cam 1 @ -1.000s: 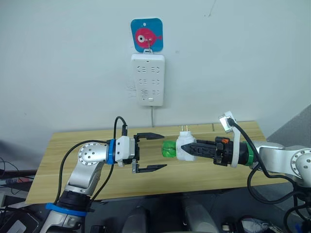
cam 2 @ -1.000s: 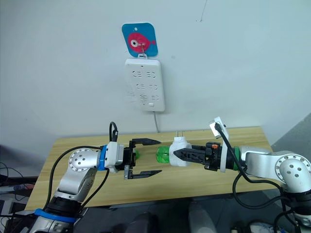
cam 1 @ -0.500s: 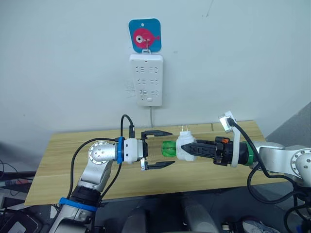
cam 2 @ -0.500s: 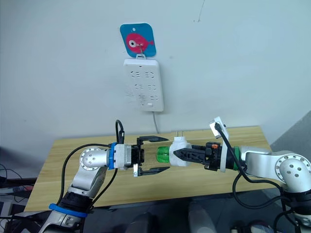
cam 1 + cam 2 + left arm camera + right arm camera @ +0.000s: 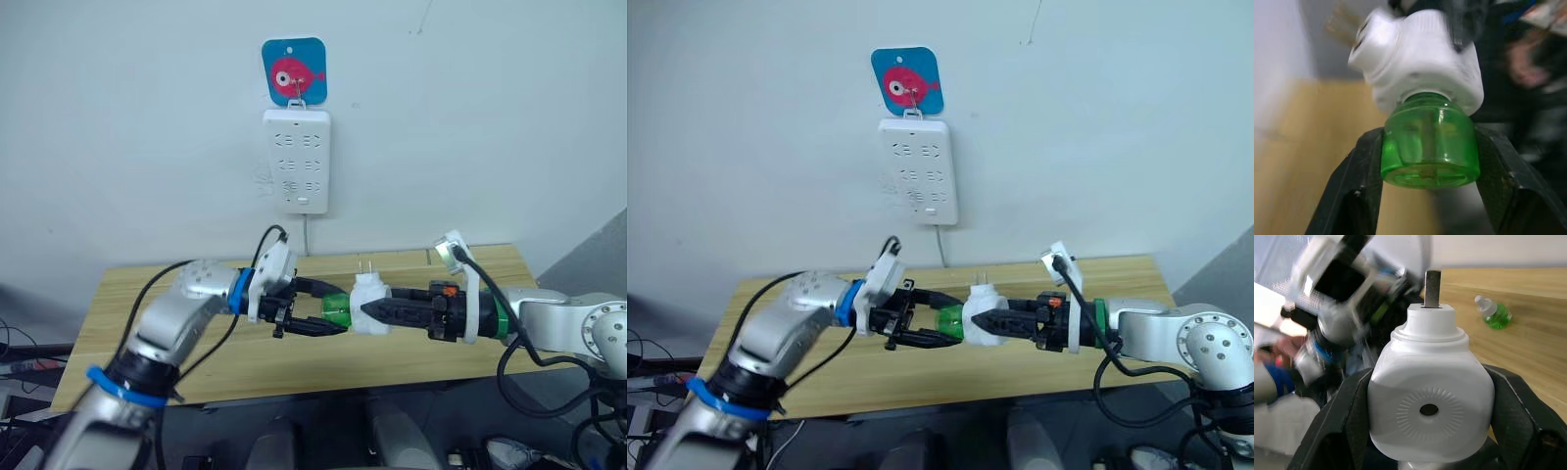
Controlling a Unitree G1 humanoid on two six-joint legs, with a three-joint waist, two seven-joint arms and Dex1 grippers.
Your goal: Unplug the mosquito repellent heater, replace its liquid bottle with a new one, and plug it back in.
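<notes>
change: left end effector (image 5: pixel 315 308) has closed in from a gap at 9 o'clock of the liquid bottle (image 5: pixel 337 309); 1.0 s ago its fingers stood wide apart and clear, now they bracket the bottle
left state: fingers (image 5: pixel 1367 181) pressed on both flanks of the bottle, clamped on it
right state: right end effector (image 5: pixel 382 311) clamped on the mosquito repellent heater (image 5: pixel 368 299), held in the air over the worktop (image 5: pixel 176 343), same hold as before
meaning: heater is unplugged, old bottle still screwed in; likely step now is twisting it off
new one: lying on the worktop (image 5: pixel 1492 313), white cap on, well apart from the heater
heater look: smooth rounded white plastic, flat metal prongs (image 5: pixel 1432 288) at 12 o'clock, round ribbed vent (image 5: pixel 1428 409) on the face
bottle look: translucent green, glossy, short cylinder, dark wick faintly seen inside
power strip: long white block on the wall (image 5: pixel 298 161), at 11 o'clock of the heater, sockets free
risk: slick plastic could slip in the fingers while twisting
</notes>
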